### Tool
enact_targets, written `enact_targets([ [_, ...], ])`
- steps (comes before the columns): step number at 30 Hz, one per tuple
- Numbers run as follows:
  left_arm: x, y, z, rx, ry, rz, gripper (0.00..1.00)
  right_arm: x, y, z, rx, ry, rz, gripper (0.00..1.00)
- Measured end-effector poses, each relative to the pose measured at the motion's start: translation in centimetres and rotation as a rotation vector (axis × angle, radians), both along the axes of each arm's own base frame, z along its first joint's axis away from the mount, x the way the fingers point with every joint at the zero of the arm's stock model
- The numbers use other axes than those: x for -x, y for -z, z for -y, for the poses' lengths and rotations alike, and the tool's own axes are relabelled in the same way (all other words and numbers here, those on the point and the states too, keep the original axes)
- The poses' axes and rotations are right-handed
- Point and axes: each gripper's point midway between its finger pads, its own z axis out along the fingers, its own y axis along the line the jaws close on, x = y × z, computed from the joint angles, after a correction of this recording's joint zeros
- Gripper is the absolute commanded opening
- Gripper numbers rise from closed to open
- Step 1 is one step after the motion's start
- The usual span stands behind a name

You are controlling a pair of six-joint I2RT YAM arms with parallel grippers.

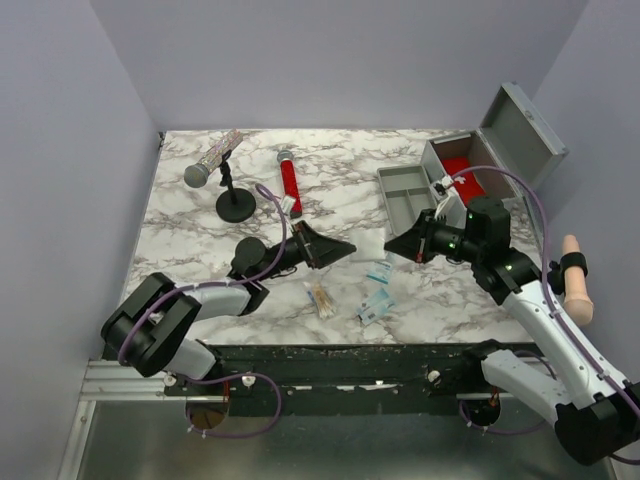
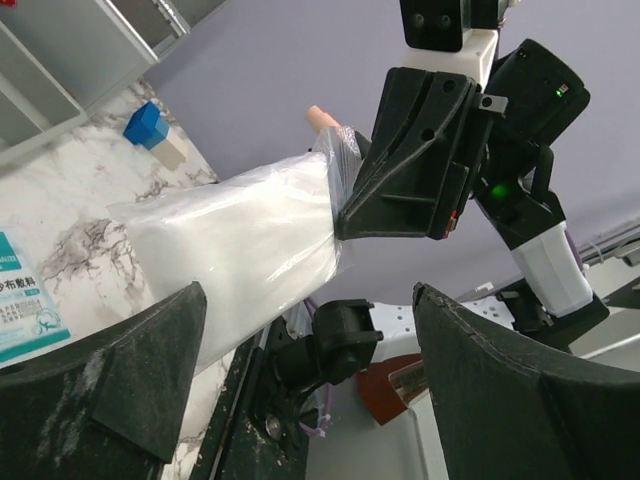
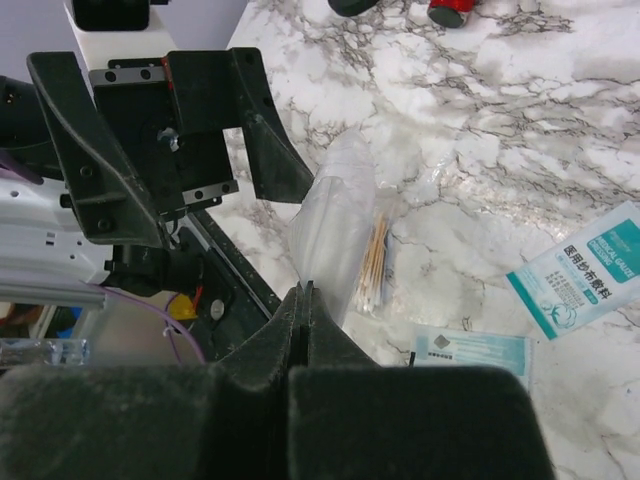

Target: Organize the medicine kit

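Left pincer [image 1: 332, 247], well left of the medicine kit [image 1: 520, 130]: released, jaws spread wide, facing a clear plastic bag [image 3: 335, 220]. I judged it was ready to take or steady the bag.

Right pincer [image 3: 305, 292], nearer the kit: clenched on the bag's edge, holding it out toward the left pincer.

Cotton swabs [image 3: 372, 265] and gauze packets [image 3: 580, 280] lay loose on the tabletop [image 1: 200, 240], on the near side of the kit, not yet filed.

Kit stood at the far right corner, lid open for loading. Its divided tray [image 1: 405, 190] lay just beside it on the left.
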Motion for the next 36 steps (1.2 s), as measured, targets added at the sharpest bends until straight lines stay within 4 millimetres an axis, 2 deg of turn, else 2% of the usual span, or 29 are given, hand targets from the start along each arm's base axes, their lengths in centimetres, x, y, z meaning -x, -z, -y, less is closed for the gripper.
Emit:
enact_targets([
  [7,0.8,-3.2,-1.7,-0.012,-0.055,0.141,0.99,0.5,-1.2,-0.1,-0.012,-0.025,0.029,0.01],
  [10,0.7,-4.1,-1.6,-0.019,-0.062,0.184,0.99,0.8,-1.3,-0.3,-0.019,-0.044,0.026,0.01],
  [13,0.2,-3.7,-1.2,-0.042,-0.063,0.182,0.99,1.2,-1.4,-0.4,-0.028,-0.065,0.023,0.01],
  [16,-0.1,-2.2,-0.8,-0.083,-0.057,0.151,0.99,1.5,-1.6,-0.6,-0.037,-0.079,0.02,0.01],
  [20,-0.1,-1.8,-1.3,-0.106,-0.082,0.144,0.99,1.6,-2.0,-0.5,-0.041,-0.079,0.031,0.01],
  [25,0.3,-2.8,-2.3,-0.11,-0.121,0.18,0.99,1.7,-3.3,-0.5,-0.054,-0.083,0.065,0.01],
  [29,0.1,-2.3,-2.2,-0.117,-0.119,0.166,0.99,1.9,-3.4,-0.6,-0.057,-0.091,0.066,0.01],
  [33,0.0,-1.7,-1.6,-0.107,-0.093,0.149,0.93,2.0,-3.4,-0.6,-0.06,-0.098,0.064,0.01],
  [36,0.1,-1.2,-1.0,-0.106,-0.056,0.131,0.8,2.1,-3.5,-0.7,-0.063,-0.106,0.063,0.01],
])
